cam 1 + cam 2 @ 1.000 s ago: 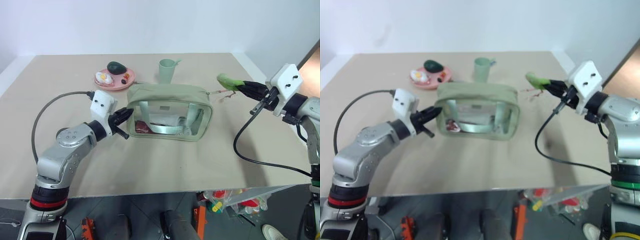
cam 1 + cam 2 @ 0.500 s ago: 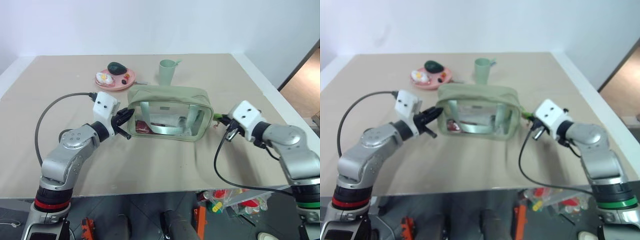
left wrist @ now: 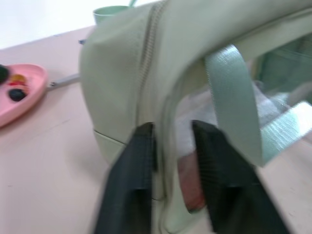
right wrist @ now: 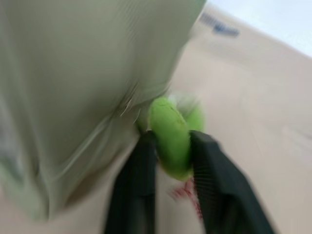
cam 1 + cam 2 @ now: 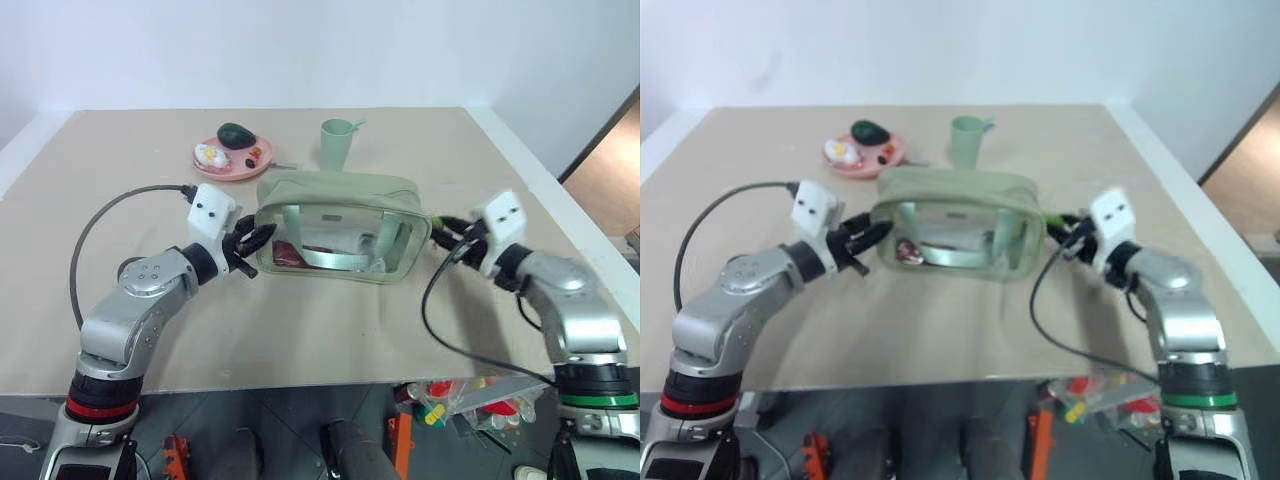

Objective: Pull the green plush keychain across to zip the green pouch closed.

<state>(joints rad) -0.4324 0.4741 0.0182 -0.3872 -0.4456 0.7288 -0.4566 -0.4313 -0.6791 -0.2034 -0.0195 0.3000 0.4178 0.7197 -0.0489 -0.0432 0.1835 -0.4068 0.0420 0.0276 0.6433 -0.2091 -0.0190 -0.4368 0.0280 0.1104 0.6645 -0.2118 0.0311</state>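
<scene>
The green pouch point(image 5: 340, 190) lies in the middle of the table, and its zipper point(image 3: 150, 44) runs along the top. At the pouch's left end my left gripper point(image 5: 258, 240) is open, its two fingers standing either side of the end seam point(image 3: 165, 122). My right gripper point(image 5: 452, 236) is at the pouch's right end. There the green plush keychain point(image 4: 169, 134) sits between the parted fingers point(image 4: 139, 175) and fills the gap, close against the pouch's end wall.
Behind the pouch stand a pale green cup point(image 5: 336, 143) and a pink plate point(image 5: 222, 172) holding a dark green avocado toy point(image 5: 235, 134) and small food toys. Black cables trail from both wrists. The table's right edge point(image 5: 540, 190) is near my right arm.
My right arm has come down from high on the right to the pouch's right end, bringing the keychain. The fingers of both grippers have spread apart. The left arm stayed put.
</scene>
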